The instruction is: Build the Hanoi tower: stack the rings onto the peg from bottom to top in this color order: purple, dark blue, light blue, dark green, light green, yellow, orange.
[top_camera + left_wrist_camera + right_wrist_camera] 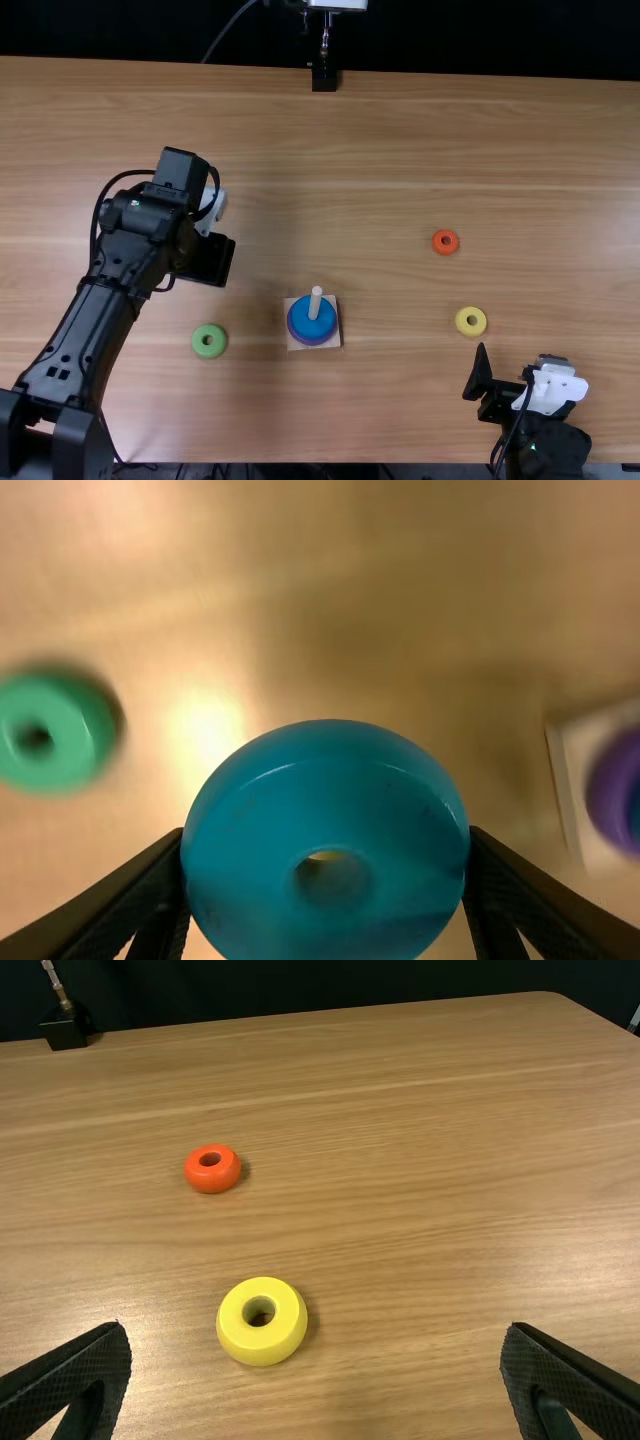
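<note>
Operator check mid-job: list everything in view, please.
Table: one, light brown, below everything
Base: one, pale, on table
Peg: one, pale, on base
Purple ring: one, purple, lowest on peg
Dark blue ring: one, dark blue, above purple
Light blue ring: one, light blue, in left tool
Dark green ring: one, green, on table
Light green ring: one, light green, left of base
Yellow ring: one, yellow, near right tool
Orange ring: one, orange, beyond yellow
Stand: one, black, far edge
Arms: two, black, left and right
Tools: two, black, left, right
</note>
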Tool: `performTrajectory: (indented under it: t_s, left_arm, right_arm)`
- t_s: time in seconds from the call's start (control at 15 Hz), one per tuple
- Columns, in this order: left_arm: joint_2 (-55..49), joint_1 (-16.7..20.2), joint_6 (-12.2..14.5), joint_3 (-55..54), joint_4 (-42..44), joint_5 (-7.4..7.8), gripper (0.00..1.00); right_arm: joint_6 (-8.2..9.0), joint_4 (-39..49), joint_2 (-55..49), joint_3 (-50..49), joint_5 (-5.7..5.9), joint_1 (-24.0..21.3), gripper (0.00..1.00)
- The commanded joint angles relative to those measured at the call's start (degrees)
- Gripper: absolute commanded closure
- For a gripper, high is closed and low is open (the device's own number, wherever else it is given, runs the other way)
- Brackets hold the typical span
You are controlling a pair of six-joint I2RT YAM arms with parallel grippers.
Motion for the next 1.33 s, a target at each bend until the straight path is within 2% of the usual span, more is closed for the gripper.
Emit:
performTrajectory:
  t_s: [0.0,0.2,0.27,0.4,0.8,1.07,1.27]
  left_arm:
    - [-3.15,-0.94,-1.36,5.42,-4.32,0.65,0.99]
    - [-4.56,-3.75,-1.57,10.25,-9.91,0.65,0.99]
    - [-4.91,-4.72,-2.94,11.31,-10.96,0.65,0.99]
    - [-5.17,-7.36,-7.37,13.86,-13.28,0.65,1.0]
    - [-4.3,-15.44,-13.17,21.41,-16.66,0.23,1.0]
    - [-1.22,-20.28,-15.49,23.87,-16.66,-0.09,1.0]
    - [0.8,-21.95,-15.7,23.87,-16.55,-0.09,1.0]
  right_arm:
    - [-0.16,-3.39,-0.69,-6.15,0.73,-0.49,0.0]
    - [-0.06,-3.39,-0.69,-6.15,0.73,-0.49,0.0]
    - [-0.06,-3.39,-0.69,-6.15,0.73,-0.49,0.0]
    - [-0.06,-3.39,-0.69,-6.15,0.73,-0.49,0.0]
    - [-0.06,-3.39,-0.69,-6.15,0.73,-0.49,0.0]
    - [-0.06,-3.39,-0.69,-6.15,0.73,-0.49,0.0]
    - [-0.06,-3.39,-0.69,-6.15,0.62,-0.49,0.0]
